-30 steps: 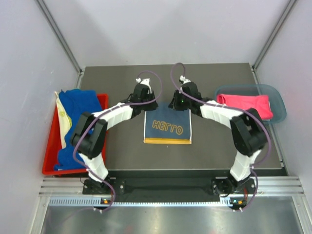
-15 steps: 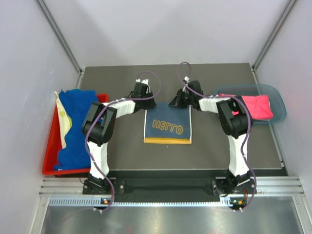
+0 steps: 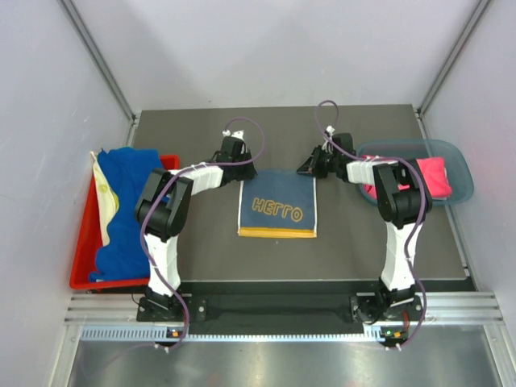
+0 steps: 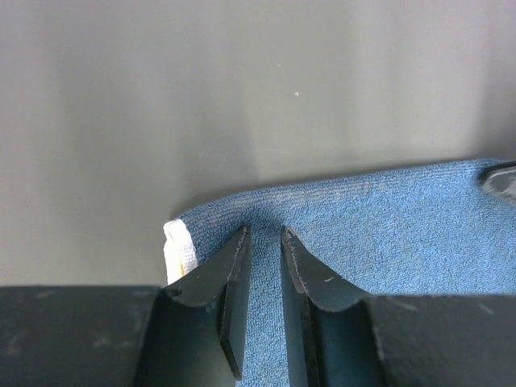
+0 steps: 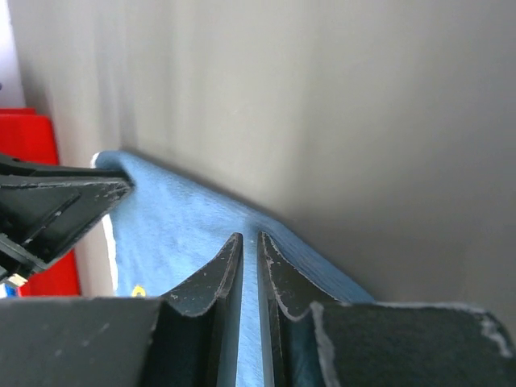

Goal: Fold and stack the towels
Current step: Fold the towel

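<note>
The HELLO towel (image 3: pixel 277 204) lies flat at the table's middle, navy side up, with yellow letters and a yellow hem at its near edge. My left gripper (image 3: pixel 235 159) sits on its far left corner. In the left wrist view its jaws (image 4: pixel 263 234) are nearly closed, resting on the blue cloth (image 4: pixel 387 234) beside a white tag (image 4: pixel 177 250). My right gripper (image 3: pixel 314 166) sits on the far right corner, jaws (image 5: pixel 248 240) nearly closed on the cloth's edge (image 5: pixel 173 218). A hot pink towel (image 3: pixel 431 176) lies in the teal bin. Royal blue (image 3: pixel 129 197) and cream (image 3: pixel 103 201) towels lie on the red tray.
The red tray (image 3: pixel 169 165) stands at the table's left edge. The translucent teal bin (image 3: pixel 459 161) stands at the right edge, just beyond my right wrist. Grey walls close in on both sides and at the back.
My right gripper has slid right along the towel's far edge to its right corner, and both elbows have drawn in. The left gripper has stayed at the left corner. The towel has not shifted.
</note>
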